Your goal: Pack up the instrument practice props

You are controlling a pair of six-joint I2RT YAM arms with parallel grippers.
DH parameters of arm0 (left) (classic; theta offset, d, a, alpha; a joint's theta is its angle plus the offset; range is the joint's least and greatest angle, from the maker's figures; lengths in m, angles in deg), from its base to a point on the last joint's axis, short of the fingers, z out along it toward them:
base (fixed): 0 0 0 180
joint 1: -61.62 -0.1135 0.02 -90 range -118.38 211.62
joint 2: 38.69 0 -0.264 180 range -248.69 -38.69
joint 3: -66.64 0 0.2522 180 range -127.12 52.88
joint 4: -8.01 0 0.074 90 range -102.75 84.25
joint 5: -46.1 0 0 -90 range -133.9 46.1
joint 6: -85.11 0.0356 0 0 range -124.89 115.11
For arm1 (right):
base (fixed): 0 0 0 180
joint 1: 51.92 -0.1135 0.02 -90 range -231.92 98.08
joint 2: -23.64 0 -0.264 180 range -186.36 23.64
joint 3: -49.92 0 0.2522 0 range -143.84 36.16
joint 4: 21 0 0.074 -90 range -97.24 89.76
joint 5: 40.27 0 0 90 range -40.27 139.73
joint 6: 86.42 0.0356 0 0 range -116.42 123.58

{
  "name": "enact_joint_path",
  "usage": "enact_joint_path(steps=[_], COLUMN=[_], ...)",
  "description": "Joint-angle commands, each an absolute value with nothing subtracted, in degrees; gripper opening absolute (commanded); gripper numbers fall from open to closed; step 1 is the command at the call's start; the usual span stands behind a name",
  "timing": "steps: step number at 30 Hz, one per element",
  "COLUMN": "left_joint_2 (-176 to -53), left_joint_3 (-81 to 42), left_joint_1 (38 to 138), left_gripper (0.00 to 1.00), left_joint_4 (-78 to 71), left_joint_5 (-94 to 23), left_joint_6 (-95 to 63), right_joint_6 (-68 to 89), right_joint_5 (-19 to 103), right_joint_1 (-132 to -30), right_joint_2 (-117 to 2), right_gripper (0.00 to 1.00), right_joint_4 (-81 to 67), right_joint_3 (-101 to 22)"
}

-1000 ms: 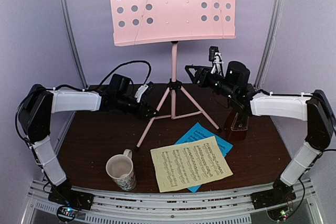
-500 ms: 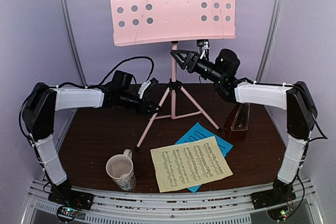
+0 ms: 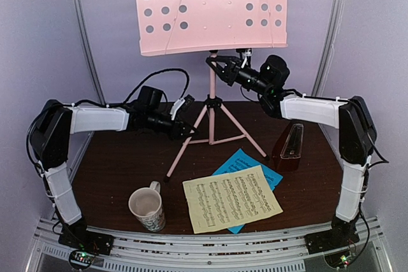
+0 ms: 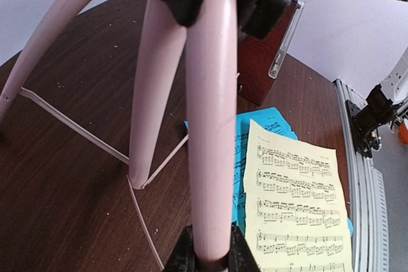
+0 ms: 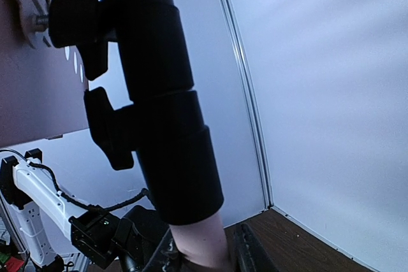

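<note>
The dark wooden desk carries everything. The pink music stand stands upright at its back middle on three spread legs, its perforated panel high against the rear wall. The left claw pinches the stand's front-left leg just below the black hub where the legs meet. The right claw is closed around the pole right under the black collar beneath the panel. In front of the stand lies a pale-yellow sheet of printed music, overlapping a blue sheet beneath it. The red-brown metronome stands just right of the sheets. A patterned mug sits upright left of them.
</note>
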State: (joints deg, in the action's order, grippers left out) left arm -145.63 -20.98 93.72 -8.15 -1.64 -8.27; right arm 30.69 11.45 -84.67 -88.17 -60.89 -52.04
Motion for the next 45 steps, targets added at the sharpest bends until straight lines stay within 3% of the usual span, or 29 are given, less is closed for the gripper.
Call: enact_joint_path(steps=[1, 14, 22, 30, 39, 45], left_joint_2=[-142.9, -136.3, -133.4, -133.8, -135.5, -139.2], left_joint_3=[-19.2, -19.3, -13.2, -8.2, -4.9, -6.2], left_joint_1=[93.1, 93.9, 96.1, 97.5, 100.4, 102.3], left_gripper=[0.0, 0.0, 0.0, 0.0, 0.58, 0.74], left_joint_4=[-0.9, 19.6, 33.1, 33.1, 35.5, 37.3], left_joint_5=[-5.1, -9.4, -13.4, -17.2, -20.1, -20.5], left_joint_6=[-11.4, -21.2, -23.5, -22.0, -21.6, -20.9], right_joint_6=[37.4, 31.3, 22.6, 21.2, 21.6, 21.1], right_joint_5=[8.5, 8.6, 12.7, 23.2, 29.7, 31.6], right_joint_1=[-85.7, -87.9, -91.9, -94.1, -94.8, -95.0], right_joint_2=[-86.6, -83.6, -82.3, -79.0, -77.0, -76.4], right_gripper=[0.0, 0.0, 0.0, 0.0, 0.0, 0.0], right_joint_4=[-63.7, -55.7, -46.9, -54.3, -60.2, -60.4], right_joint_3=[-52.7, -54.2, -56.9, -48.9, -43.1, -42.6])
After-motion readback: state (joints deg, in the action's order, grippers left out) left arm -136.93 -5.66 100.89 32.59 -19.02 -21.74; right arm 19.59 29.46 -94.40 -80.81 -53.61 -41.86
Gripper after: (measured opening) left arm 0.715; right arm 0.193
